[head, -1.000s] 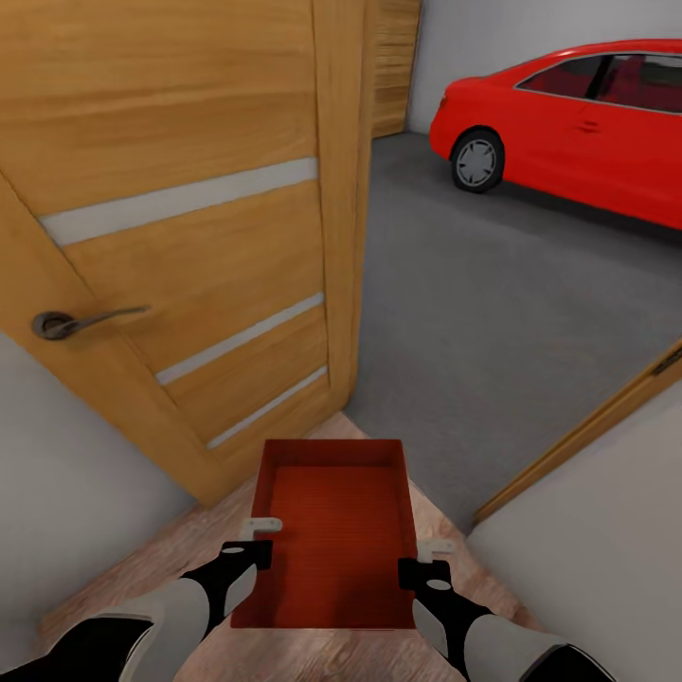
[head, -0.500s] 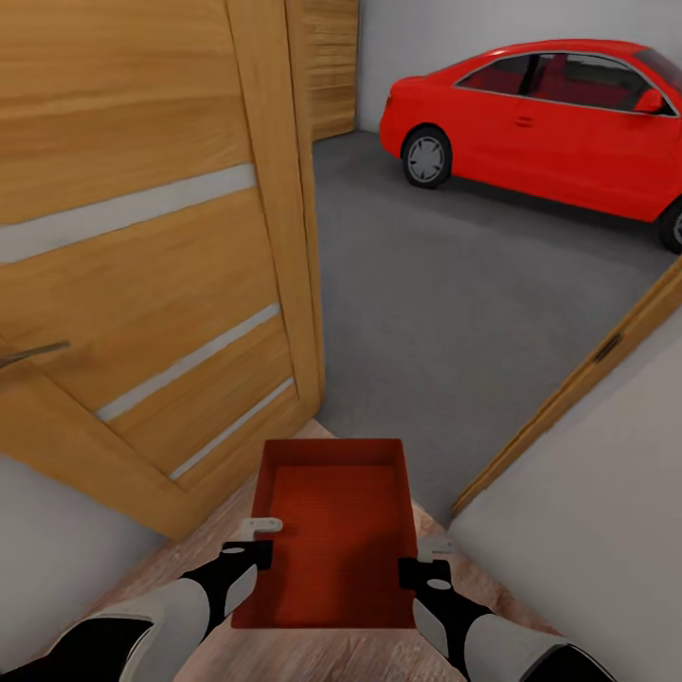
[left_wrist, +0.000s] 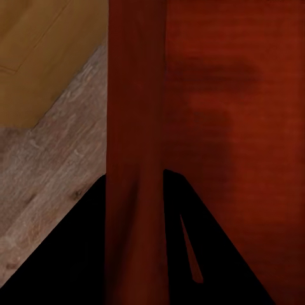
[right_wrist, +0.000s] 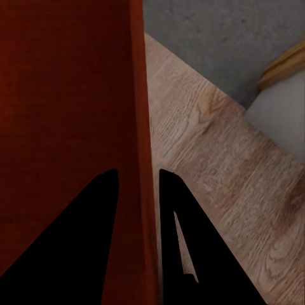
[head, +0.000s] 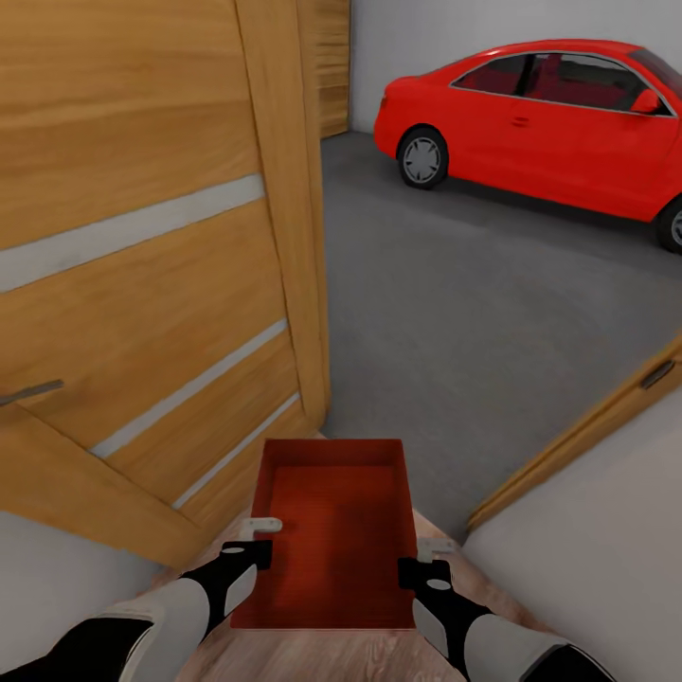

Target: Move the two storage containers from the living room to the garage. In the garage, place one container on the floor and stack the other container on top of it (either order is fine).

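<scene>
We note 1 storage container (head: 333, 530) at lower centre of the head frame, carried over the wood plank floor (head: 313, 658) at the doorway. Left gripper (head: 261, 535) and right gripper (head: 423, 559) fingers each pinch a side wall. The concrete floor (head: 474, 313) and red car (head: 540, 118) lie at upper right.

Head view: high, facing forward and down through open wooden door (head: 161, 275) onto grey garage floor (head: 474, 313), red car (head: 540, 123) far right. Left wrist view: very near, sighting along left wall of red container (left_wrist: 136, 127). Right wrist view: equally near, along right wall. Shared among all three: container, wood-plank floor (right_wrist: 216, 171).
</scene>
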Controlling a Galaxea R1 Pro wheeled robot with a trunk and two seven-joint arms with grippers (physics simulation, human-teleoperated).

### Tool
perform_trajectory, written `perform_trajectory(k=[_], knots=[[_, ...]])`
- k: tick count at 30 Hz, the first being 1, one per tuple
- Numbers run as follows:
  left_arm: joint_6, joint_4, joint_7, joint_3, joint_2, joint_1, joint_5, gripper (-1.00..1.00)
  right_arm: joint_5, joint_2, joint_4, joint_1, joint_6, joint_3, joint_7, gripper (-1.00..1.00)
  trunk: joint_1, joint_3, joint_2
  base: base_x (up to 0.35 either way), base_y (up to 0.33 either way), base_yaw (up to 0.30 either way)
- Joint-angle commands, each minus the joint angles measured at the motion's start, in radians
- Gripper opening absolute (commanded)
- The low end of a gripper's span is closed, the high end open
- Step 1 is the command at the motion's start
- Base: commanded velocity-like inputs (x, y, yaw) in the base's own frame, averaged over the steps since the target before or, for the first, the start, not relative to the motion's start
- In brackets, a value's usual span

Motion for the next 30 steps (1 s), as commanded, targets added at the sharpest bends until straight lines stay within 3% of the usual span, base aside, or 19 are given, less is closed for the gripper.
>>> perform_trajectory(k=[1, 22, 30], knots=[[0.002, -0.001, 0.033, 0.007, 0.014, -0.001, 0.0, -1.0, -0.014, -0.008, 0.008, -0.001, -0.007, 0.054, -0.004, -1.0, 0.001, -0.001, -0.001, 0.245, 0.218, 0.0], [0.001, -0.001, 0.033, 0.007, 0.013, -0.001, 0.0, -1.0, -0.013, -0.008, 0.008, 0.0, -0.007, 0.054, -0.004, -1.0, 0.001, -0.001, -0.001, 0.244, 0.215, -0.249], [0.001, -0.001, 0.033, 0.007, 0.012, -0.001, -0.001, -1.0, -0.013, -0.008, 0.008, 0.0, -0.007, 0.054, -0.004, -1.0, 0.001, -0.001, -0.001, 0.039, 0.021, -0.286]])
